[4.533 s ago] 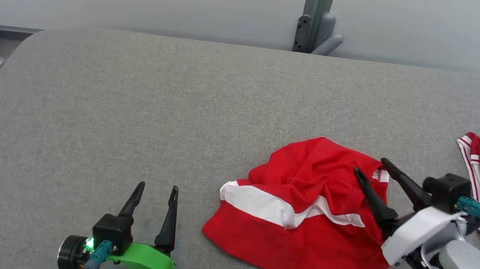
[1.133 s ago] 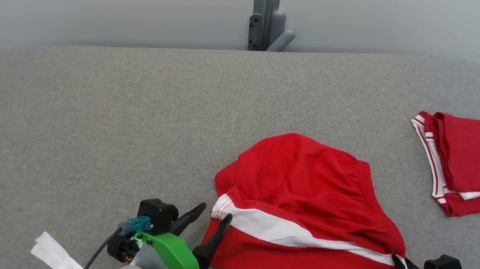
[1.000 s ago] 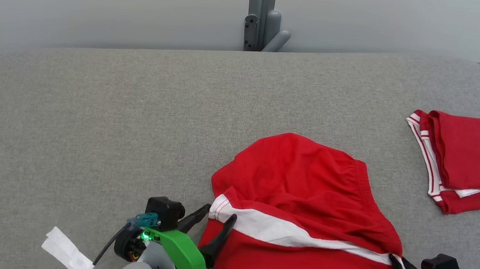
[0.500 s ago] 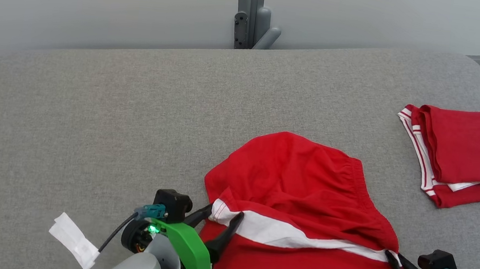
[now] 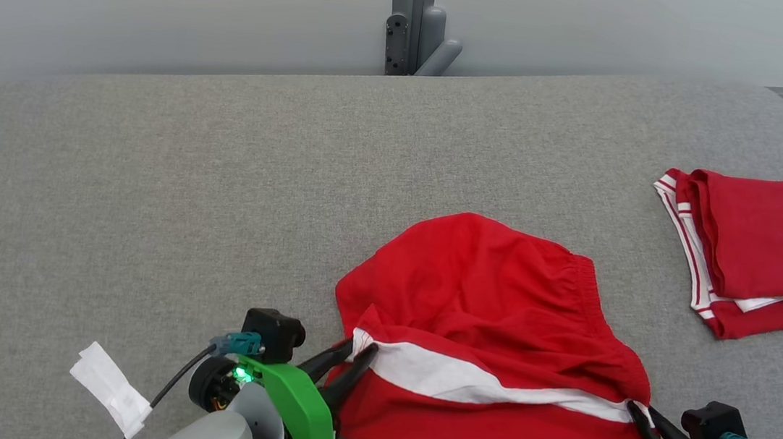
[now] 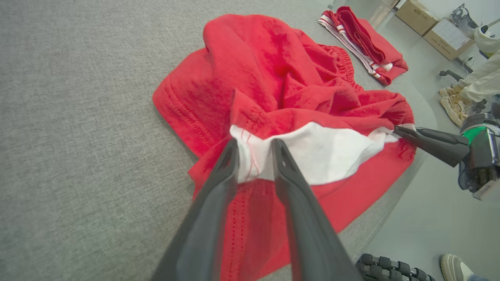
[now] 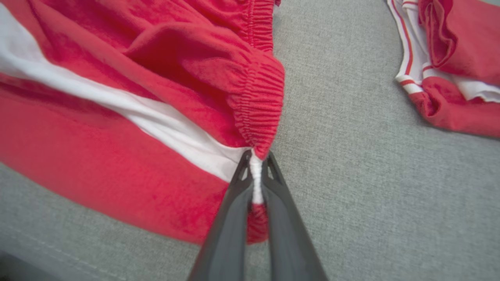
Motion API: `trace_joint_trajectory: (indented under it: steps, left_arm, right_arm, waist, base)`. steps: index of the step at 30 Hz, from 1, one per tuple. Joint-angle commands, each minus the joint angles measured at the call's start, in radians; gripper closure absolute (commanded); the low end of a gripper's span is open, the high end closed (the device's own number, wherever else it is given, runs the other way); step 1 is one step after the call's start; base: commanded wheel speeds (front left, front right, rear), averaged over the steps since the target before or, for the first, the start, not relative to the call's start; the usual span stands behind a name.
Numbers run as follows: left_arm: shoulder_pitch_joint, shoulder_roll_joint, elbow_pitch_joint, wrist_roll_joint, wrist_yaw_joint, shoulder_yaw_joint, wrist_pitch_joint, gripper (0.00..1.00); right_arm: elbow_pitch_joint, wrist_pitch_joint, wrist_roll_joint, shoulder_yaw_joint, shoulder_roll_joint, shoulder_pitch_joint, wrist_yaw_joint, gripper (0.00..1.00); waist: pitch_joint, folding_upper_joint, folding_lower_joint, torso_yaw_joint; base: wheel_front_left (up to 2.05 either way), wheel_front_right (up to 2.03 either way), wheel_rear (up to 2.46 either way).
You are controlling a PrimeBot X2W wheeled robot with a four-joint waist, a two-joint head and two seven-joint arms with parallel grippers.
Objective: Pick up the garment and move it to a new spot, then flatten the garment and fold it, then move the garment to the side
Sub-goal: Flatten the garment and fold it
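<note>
A crumpled red garment (image 5: 483, 316) with a white stripe and an elastic waistband lies on the grey padded table (image 5: 147, 187) near its front edge. My left gripper (image 5: 357, 350) has its fingers closing around the stripe's left end; in the left wrist view white cloth sits between them (image 6: 254, 146). My right gripper (image 5: 636, 409) is shut on the garment's right corner, where the stripe meets the waistband (image 7: 256, 160). The right gripper (image 6: 398, 130) also appears in the left wrist view, at the cloth's far corner. The garment's underside is hidden.
A second red garment (image 5: 767, 244), folded, lies at the table's right end. A white paper tag (image 5: 108, 386) hangs by my left wrist. A grey post (image 5: 416, 18) stands behind the table. A person's shoe (image 6: 453, 263) and cardboard boxes (image 6: 429, 23) are on the floor beyond.
The left gripper's fingers, spread around the stripe's left end half a second ago, have drawn closer together around it. The right gripper keeps its hold. The camera has shifted slightly.
</note>
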Motion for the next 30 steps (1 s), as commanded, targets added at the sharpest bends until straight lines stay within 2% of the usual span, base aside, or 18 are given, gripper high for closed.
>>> trace_joint_trajectory:
  steps: [1,4,7,12,18,21,24,26,30]
  left_arm:
    - [-0.015,0.0,0.005,-0.009,-0.002,-0.003,-0.005,0.67]
    - [-0.023,0.001,0.026,-0.017,-0.002,-0.008,-0.011,0.81]
    - [-0.03,-0.005,0.05,-0.021,-0.002,-0.006,-0.024,1.0]
    - [-0.032,-0.016,0.07,-0.024,-0.002,0.009,-0.075,1.0]
    - [0.003,-0.013,0.032,-0.021,0.01,0.078,-0.135,1.0]
    - [0.031,-0.005,-0.023,-0.005,0.026,0.138,-0.144,1.0]
    - [0.077,-0.007,-0.12,0.018,0.041,0.239,-0.143,1.0]
    - [0.098,-0.007,-0.154,0.03,0.043,0.271,-0.143,1.0]
    - [0.162,-0.011,-0.285,0.073,0.052,0.386,-0.143,1.0]
  right_arm:
    - [-0.004,-0.004,-0.003,-0.004,0.001,-0.013,-0.001,1.0]
    - [-0.012,-0.004,-0.006,-0.009,0.001,-0.015,-0.001,1.0]
    - [-0.028,-0.004,0.0,-0.022,0.004,-0.01,-0.001,1.0]
    - [-0.092,-0.004,0.057,-0.055,0.016,0.009,-0.001,1.0]
    - [-0.24,-0.004,0.165,-0.089,0.003,0.033,-0.001,1.0]
    - [-0.327,-0.004,0.203,-0.101,-0.009,0.045,-0.001,1.0]
    - [-0.416,0.004,0.245,-0.099,-0.035,0.062,-0.001,1.0]
    - [-0.446,0.013,0.256,-0.097,-0.049,0.065,-0.001,1.0]
    - [-0.581,0.051,0.305,-0.128,-0.088,0.082,-0.001,1.0]
  waist:
    - [0.001,0.0,0.0,-0.001]
    - [0.003,0.0,0.0,-0.004]
    - [0.004,0.0,0.0,-0.006]
    - [0.003,0.0,0.0,-0.007]
    - [-0.01,0.0,0.0,-0.004]
    - [-0.022,0.0,0.0,-0.002]
    - [-0.034,0.0,0.0,0.002]
    - [-0.039,0.0,0.0,0.002]
    - [-0.059,0.0,0.0,0.004]
  base:
    - [0.0,0.0,0.0]
    - [0.0,0.0,0.0]
    - [0.0,0.0,0.0]
    - [0.0,0.0,0.0]
    - [0.0,0.0,0.0]
    - [0.0,0.0,0.0]
    - [0.0,0.0,0.0]
    - [0.0,0.0,0.0]
    - [0.0,0.0,0.0]
